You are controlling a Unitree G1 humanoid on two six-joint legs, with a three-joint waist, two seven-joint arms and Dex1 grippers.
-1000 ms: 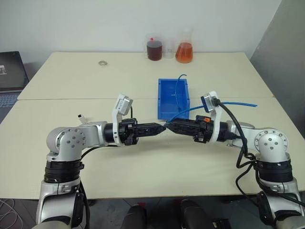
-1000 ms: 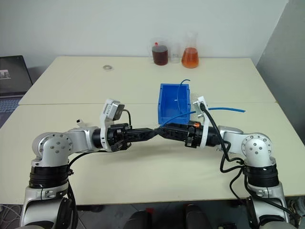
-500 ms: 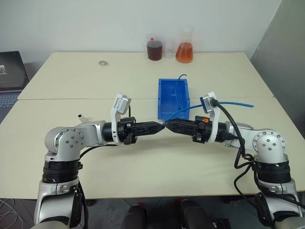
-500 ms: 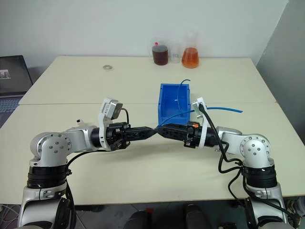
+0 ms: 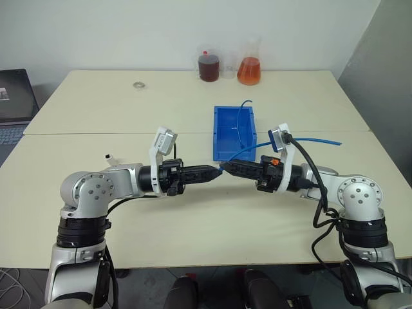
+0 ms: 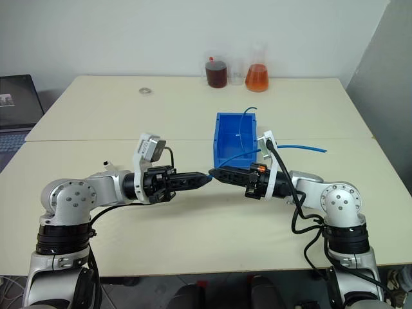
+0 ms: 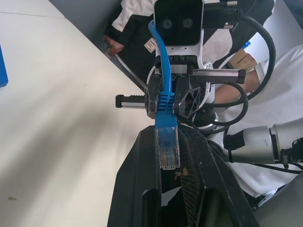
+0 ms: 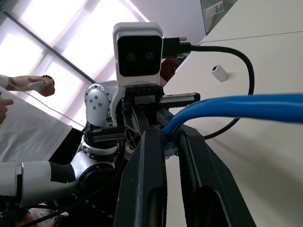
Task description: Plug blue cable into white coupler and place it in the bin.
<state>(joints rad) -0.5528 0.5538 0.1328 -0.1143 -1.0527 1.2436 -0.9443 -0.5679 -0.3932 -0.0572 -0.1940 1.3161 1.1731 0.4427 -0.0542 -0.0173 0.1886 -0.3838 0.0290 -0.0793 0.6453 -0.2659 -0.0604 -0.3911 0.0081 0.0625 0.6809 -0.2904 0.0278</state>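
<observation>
Sitting at the far left edge is a laptop (image 5: pixel 13 96), and the coupler (image 5: pixel 108 156) lies alone on the bench (image 5: pixel 193 219) just beyond the left arm, with a metal ring (image 5: pixel 138 84) far behind it. The left end effector (image 5: pixel 217 170) points right, its fingers together on the clear plug of the cable (image 5: pixel 309 138). Tip to tip with it, the right end effector (image 5: pixel 226 168) points left, clamped on the cable's blue boot just behind the plug. Beyond their meeting point stands the bin (image 5: pixel 215 138), with a thin blue wire (image 5: pixel 239 122) in it and two flasks (image 5: pixel 248 71) at the far edge. The cable runs back over the right wrist and off to the right above the bench.
</observation>
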